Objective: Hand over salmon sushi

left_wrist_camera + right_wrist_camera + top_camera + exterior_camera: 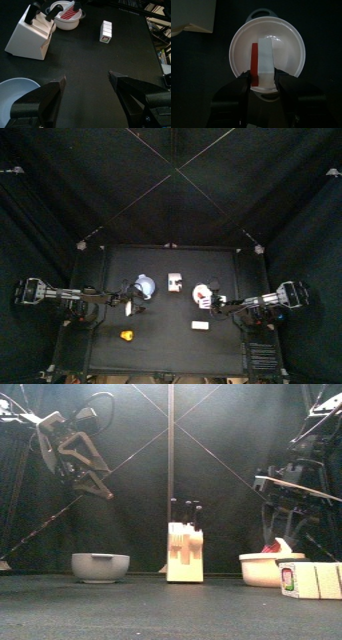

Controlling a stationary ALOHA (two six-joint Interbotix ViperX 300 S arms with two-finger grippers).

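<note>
Landmark: white knife block (185, 552) with black handles, upright near the middle of the bench (160, 343).
Salmon sushi (262, 60): oblong piece, red strip against a white body, held on edge over the white dish (271, 47); in the front view a red tip (278, 546) shows above the dish rim, right of the knife block.
White dish: round, with small lugs at the rim; stands on the bench right of the knife block, apart from it (265, 568).
Right gripper (263, 82): over the white dish; fingers (243, 85) partly open and closed on the lower end of the salmon sushi, one on each side.
Left gripper (87, 82): raised above the bench, left of the knife block; fingers (55, 87) partly open, nothing between them.
Grey bowl (100, 566): on the bench left of the knife block, below the left arm; rim also in the left wrist view (20, 87).
Small carton (309, 580): white box with coloured print, at the front right of the knife block, nearer the bench front edge than the white dish.
Yellow-orange piece (127, 335): on the bench at the front left of the knife block, well apart from the white dish.
</note>
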